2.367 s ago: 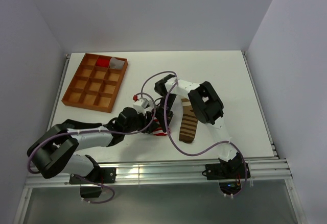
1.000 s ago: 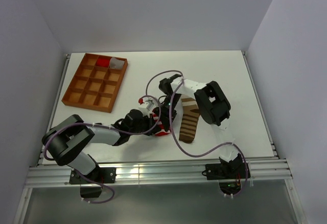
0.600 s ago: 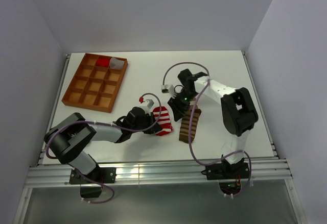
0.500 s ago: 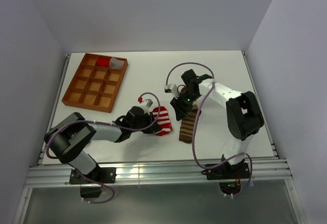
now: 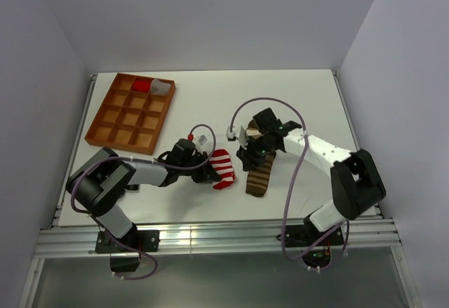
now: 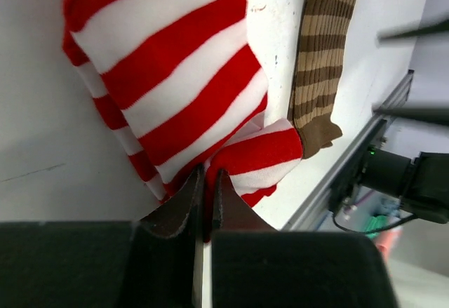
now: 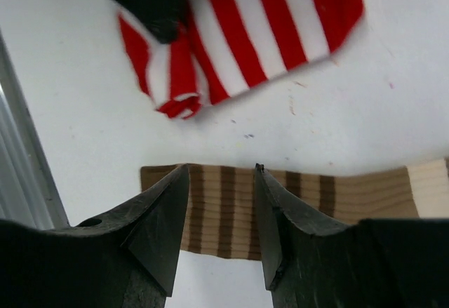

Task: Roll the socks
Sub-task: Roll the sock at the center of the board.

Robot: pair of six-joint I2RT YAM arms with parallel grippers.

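The red-and-white sock (image 5: pixel 223 168) lies mid-table, its near end folded over. My left gripper (image 5: pixel 205 172) comes at it from the left and is shut on that folded edge; in the left wrist view the gripper (image 6: pixel 207 180) pinches the red-and-white sock (image 6: pixel 168 76). The dark-brown-and-tan sock (image 5: pixel 261 176) lies just to the right, also in the left wrist view (image 6: pixel 323 62). My right gripper (image 5: pixel 252 155) hangs over the brown sock's upper part. Seen from the right wrist, the gripper (image 7: pixel 221 175) is open and straddles the brown sock (image 7: pixel 221 213), with the red sock (image 7: pixel 259 34) beyond.
An orange compartment tray (image 5: pixel 105 115) stands at the back left, with a red and white bundle (image 5: pixel 146 84) in its far cell. A metal rail (image 5: pixel 210 234) runs along the table's near edge. The left arm's black finger (image 7: pixel 151 3) shows in the right wrist view.
My right arm has swung right, off the red sock, and risen over the brown sock. The left gripper has shut on the red sock, which now lies uncovered.
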